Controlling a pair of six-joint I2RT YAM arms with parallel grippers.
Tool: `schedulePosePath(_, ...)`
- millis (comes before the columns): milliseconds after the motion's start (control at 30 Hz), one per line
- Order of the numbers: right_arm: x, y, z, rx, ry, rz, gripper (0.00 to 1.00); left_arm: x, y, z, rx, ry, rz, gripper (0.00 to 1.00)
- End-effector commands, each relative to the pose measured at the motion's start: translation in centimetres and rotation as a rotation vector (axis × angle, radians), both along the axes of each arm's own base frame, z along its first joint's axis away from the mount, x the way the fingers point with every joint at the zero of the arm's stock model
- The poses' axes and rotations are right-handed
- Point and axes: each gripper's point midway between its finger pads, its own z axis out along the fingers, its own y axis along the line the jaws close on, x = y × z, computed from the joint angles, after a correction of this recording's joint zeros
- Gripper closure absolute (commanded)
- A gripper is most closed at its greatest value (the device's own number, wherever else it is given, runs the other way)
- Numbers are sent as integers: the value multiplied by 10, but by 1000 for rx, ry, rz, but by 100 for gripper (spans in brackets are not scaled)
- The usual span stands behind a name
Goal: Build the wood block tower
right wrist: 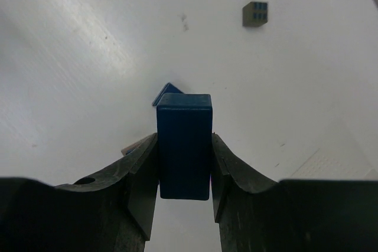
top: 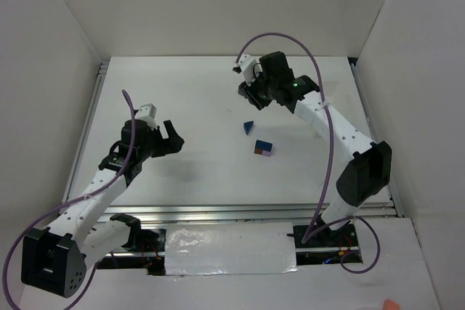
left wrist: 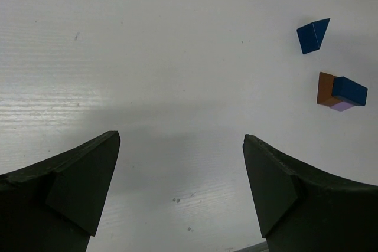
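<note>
The wood block tower [top: 264,149] is a low cluster at mid-table: a brown-orange block [left wrist: 326,89], a blue block [left wrist: 349,91] and a lavender block [left wrist: 342,106] beneath. A blue wedge [top: 248,127] [left wrist: 313,35] lies apart, just beyond it. My right gripper [top: 251,94] [right wrist: 184,140] hovers beyond the wedge, shut on a dark blue rectangular block [right wrist: 184,116] that stands upright between the fingers. The wedge's tip [right wrist: 168,92] peeks from behind it. My left gripper [top: 171,139] [left wrist: 182,140] hangs wide open to the left of the tower, with nothing between its fingers.
A small grey cube [right wrist: 255,13] with blue dots lies alone on the white table [top: 203,85] in the right wrist view. A white rectangular tray [top: 229,248] sits at the near edge between the arm bases. White walls [top: 43,70] enclose the table.
</note>
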Motion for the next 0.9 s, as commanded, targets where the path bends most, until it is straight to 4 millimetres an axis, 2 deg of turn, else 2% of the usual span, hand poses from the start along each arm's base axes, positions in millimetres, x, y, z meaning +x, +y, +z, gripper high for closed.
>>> schedulePosePath(0, -14, 0, -18, -60, 5, 88, 76, 9, -4, 12, -2, -38, 10, 1)
schedulePosePath(67, -25, 0, -31, -95, 36, 165, 76, 12, 2, 14, 40, -48, 34, 1)
schedulePosePath(100, -32, -6, -45, -145, 32, 217, 76, 11, 1, 14, 48, -54, 29, 1)
schedulePosePath(200, -40, -16, -71, -222, 21, 291, 77, 12, -1, 22, 52, -107, 15, 1)
schedulePosePath(267, -48, -19, -85, -217, 60, 349, 77, 11, -3, 27, 42, -147, 0, 1)
schedulePosePath(367, -50, -32, -94, -204, 97, 404, 77, 10, -6, 33, 39, -193, -32, 1)
schedulePosePath(467, -58, -38, -98, -167, 142, 456, 77, 10, -6, 38, 46, -212, -41, 1)
schedulePosePath(667, -65, -42, -110, -163, 169, 455, 76, 13, -10, 32, 53, -188, -57, 1)
schedulePosePath(700, -64, -42, -110, -163, 167, 446, 76, 18, -12, 37, 42, -211, -55, 1)
schedulePosePath(867, -71, -43, -113, -152, 176, 440, 74, 20, -18, 34, 40, -198, -80, 1)
